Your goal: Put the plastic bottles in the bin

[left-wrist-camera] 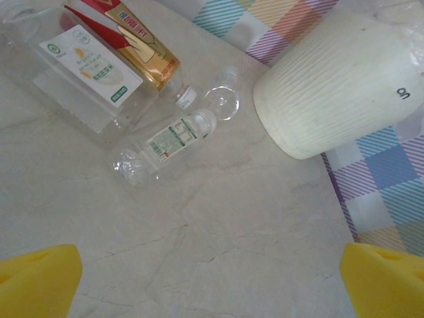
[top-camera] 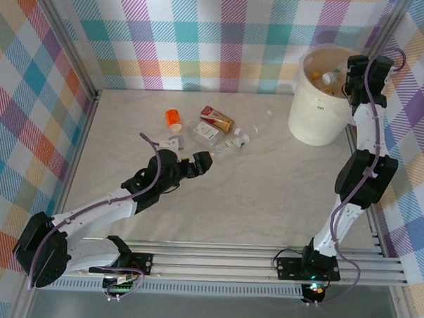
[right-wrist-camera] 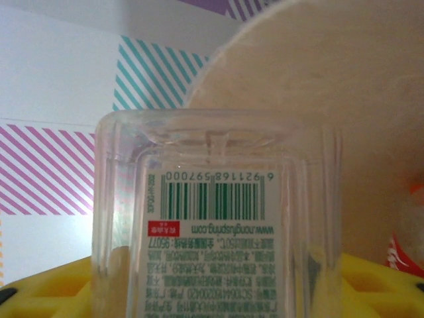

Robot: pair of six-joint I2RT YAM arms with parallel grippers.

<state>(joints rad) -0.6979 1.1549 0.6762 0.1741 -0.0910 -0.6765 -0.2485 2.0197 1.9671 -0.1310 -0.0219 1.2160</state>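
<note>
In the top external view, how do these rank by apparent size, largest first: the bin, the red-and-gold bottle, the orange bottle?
1. bin, by far the largest
2. red-and-gold bottle
3. orange bottle, which looks only a little smaller than the second, so that order is less sure

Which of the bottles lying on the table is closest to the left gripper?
The small clear bottle with the white-and-green label, lying just ahead of the left gripper. The orange bottle, the red-and-gold bottle and the big clear bottle lie farther back.

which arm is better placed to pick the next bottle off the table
Left: the left gripper is open beside the table bottles; the right gripper is over the bin, holding a clear bottle.
</note>
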